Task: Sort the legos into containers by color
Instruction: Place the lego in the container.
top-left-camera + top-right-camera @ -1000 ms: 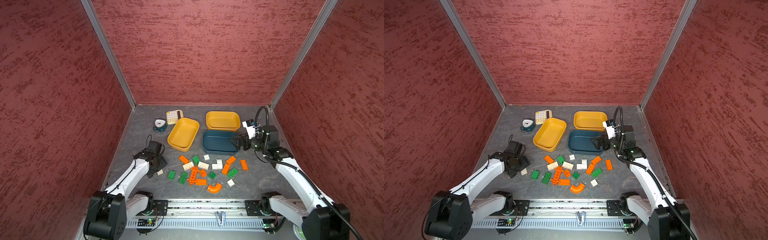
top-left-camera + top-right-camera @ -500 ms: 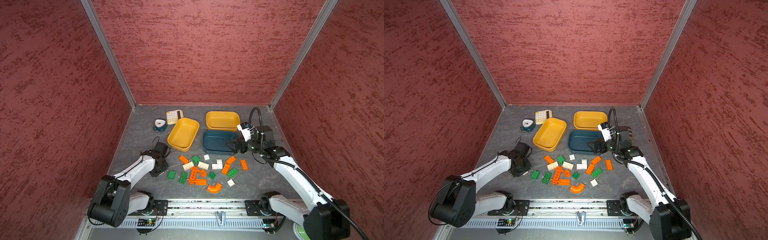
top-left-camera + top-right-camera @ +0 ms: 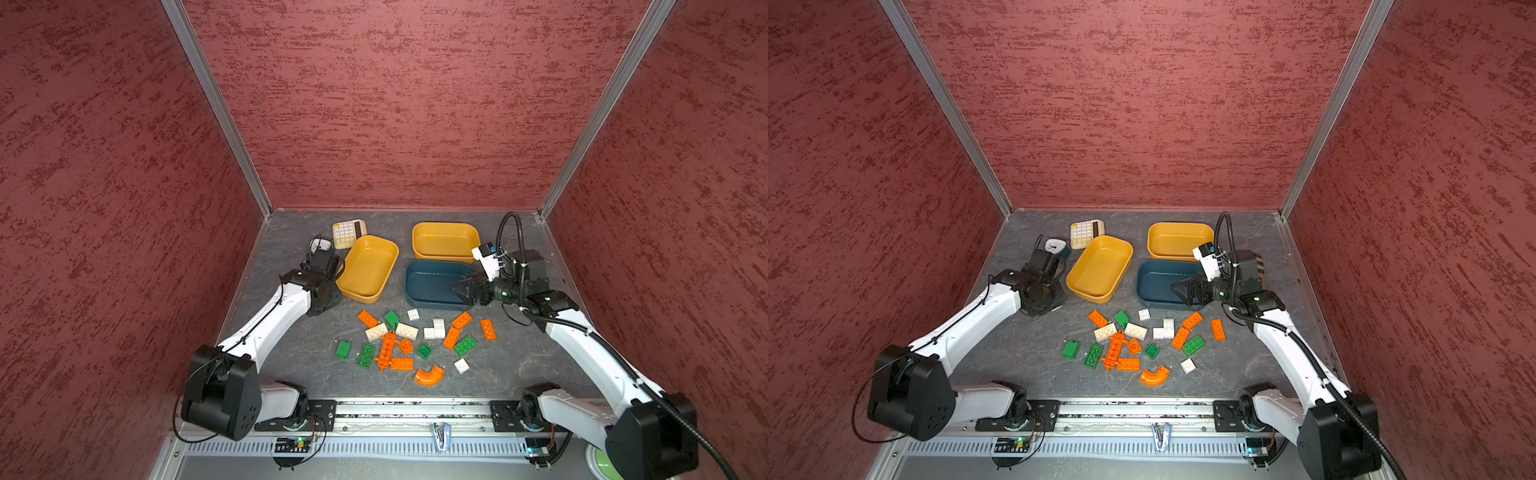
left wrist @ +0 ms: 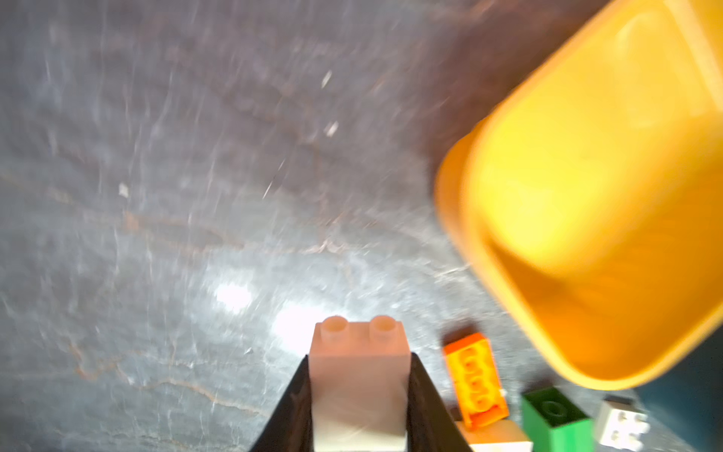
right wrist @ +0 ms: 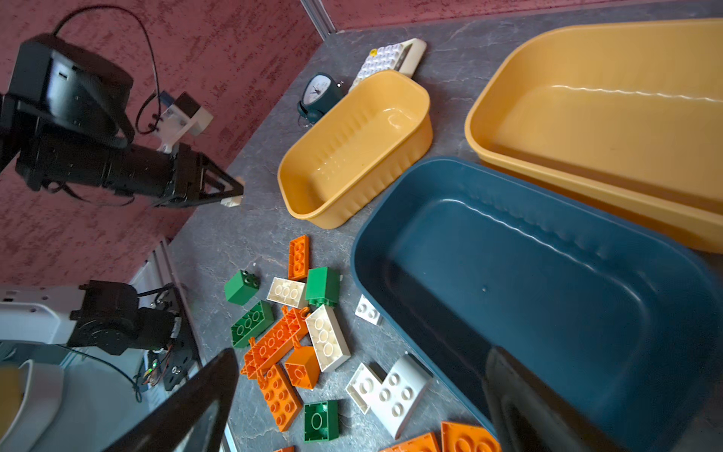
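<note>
Legos (image 3: 406,331) in orange, green and white lie scattered on the grey table (image 3: 291,345), around the middle of its near half. All of these sit on the bare surface, nearer to us than the three trays. Among them we see an orange beam (image 3: 387,350) running near to far, an orange elbow (image 3: 429,375) at the near edge of the heap, and a green brick (image 3: 343,349) furthest left.

One white brick (image 4: 360,387) is apart from the rest. The left gripper (image 4: 360,356) has it pinched between both jaws, studs pointing away from the wrist (that view is blurred, but the grip is plain). In the right wrist view this gripper lies roughly level. The brick at its tip sits just left of the nearer mustard tray (image 3: 365,270), short of the rim.

The right gripper (image 3: 457,291) hangs over the right part of the teal tray (image 3: 428,282), jaws spread wide with nothing between them.

The far mustard tray (image 3: 444,243) sits directly behind the teal one (whether the rims touch we cannot tell). The nearer mustard tray stands at a slant to the left of the teal tray. Just beside its far end lies a cream calculator (image 3: 348,233), and a small clock (image 3: 1054,245) stands to the left of that.
</note>
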Robot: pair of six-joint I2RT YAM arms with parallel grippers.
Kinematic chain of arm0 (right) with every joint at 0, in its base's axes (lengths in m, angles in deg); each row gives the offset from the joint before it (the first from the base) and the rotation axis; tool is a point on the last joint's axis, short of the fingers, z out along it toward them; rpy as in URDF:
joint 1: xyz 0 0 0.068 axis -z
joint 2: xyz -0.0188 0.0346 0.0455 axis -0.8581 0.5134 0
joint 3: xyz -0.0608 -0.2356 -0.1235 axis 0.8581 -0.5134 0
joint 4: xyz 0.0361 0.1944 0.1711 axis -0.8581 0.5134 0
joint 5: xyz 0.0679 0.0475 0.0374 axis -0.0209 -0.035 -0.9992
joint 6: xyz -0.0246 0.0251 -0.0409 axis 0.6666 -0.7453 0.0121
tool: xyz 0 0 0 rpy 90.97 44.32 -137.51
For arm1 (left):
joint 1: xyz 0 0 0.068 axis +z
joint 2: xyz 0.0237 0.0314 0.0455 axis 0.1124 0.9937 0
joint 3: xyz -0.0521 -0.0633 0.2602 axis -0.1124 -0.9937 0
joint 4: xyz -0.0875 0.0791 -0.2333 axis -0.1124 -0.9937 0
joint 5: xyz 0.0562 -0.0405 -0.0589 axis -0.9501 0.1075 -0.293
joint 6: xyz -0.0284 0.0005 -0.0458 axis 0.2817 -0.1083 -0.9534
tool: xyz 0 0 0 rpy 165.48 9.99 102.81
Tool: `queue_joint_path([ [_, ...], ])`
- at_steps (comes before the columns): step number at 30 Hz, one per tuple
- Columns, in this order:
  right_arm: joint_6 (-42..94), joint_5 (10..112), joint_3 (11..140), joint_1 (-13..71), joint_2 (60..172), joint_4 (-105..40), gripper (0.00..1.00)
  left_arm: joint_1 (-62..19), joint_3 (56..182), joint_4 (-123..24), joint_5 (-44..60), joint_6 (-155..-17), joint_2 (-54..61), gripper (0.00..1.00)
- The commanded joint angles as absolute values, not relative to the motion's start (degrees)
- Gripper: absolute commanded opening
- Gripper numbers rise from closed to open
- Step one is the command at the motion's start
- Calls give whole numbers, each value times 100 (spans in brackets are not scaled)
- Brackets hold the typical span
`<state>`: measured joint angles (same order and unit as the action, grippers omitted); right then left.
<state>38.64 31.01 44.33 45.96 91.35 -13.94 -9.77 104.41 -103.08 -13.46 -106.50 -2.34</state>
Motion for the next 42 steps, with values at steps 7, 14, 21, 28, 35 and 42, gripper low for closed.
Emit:
queue_joint_path([
  [7, 3475, 2662, 4636, 4374, 9352, -2392, 99, -1236, 12781, -9964, -1121, -8980, 1851, 28],
  [14, 3466, 2902, 4606, 4272, 9442, -2464, 99, -1404, 14423, -9727, -854, -7963, 3505, 29],
  [21, 3474, 3065, 4488, 4218, 9469, -2496, 99, -1321, 15371, -9855, -856, -7212, 4553, 32],
  [28, 3595, 3164, 4517, 4212, 9512, -2317, 99, -1332, 15640, -10208, -758, -7118, 4546, 68],
  [35, 3641, 2989, 4570, 4203, 9644, -2307, 99, -1542, 14712, -10690, -604, -7659, 3417, 71],
  [42, 3659, 2834, 4564, 4171, 9688, -2313, 99, -1912, 12333, -10805, -799, -8765, 1643, 71],
])
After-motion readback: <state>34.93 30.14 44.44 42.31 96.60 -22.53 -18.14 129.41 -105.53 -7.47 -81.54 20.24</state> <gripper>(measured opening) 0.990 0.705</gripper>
